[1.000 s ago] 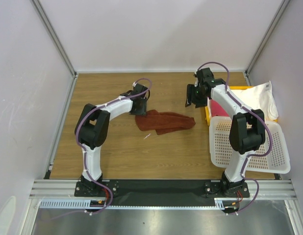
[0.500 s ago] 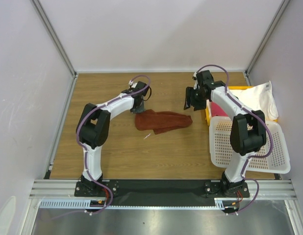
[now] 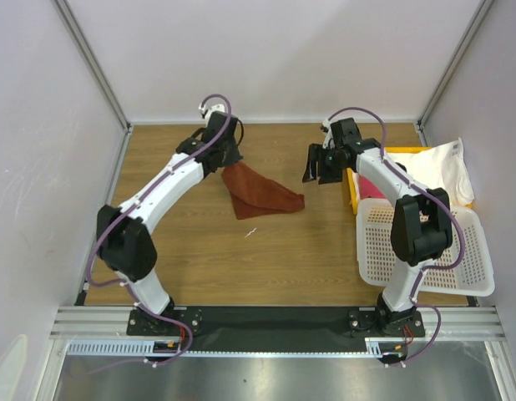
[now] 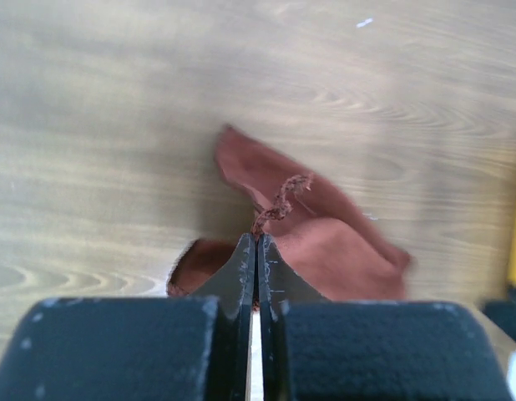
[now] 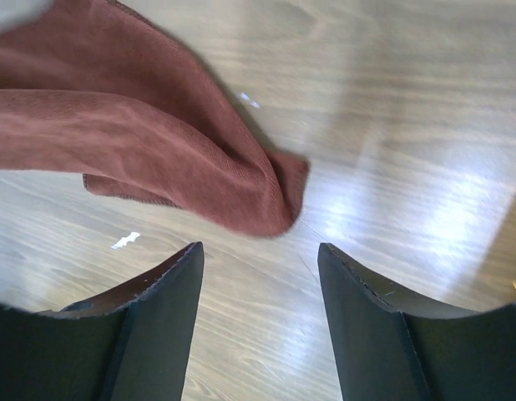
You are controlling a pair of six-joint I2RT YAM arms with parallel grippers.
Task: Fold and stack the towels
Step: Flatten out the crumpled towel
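Left gripper (image 4: 256, 244): jaws are pressed together on a frayed corner of the reddish-brown towel (image 3: 260, 194). The pinched bit itself is hidden between the fingers, and the left wrist view is blurred, so the weave cannot be made out. The towel is seen raised at that corner, with its lower part resting on the wooden table (image 3: 199, 259), toward the far side.

Right gripper (image 5: 258, 251): jaws are spread with nothing between them, held above the table near the towel's right tip.

The pink towel (image 3: 366, 187) is mostly hidden behind the right arm, at the yellow tray (image 3: 406, 151); how it sits there cannot be told. The white towel (image 3: 446, 163) is noted at far right, its near edge covered by the white basket (image 3: 471, 263).
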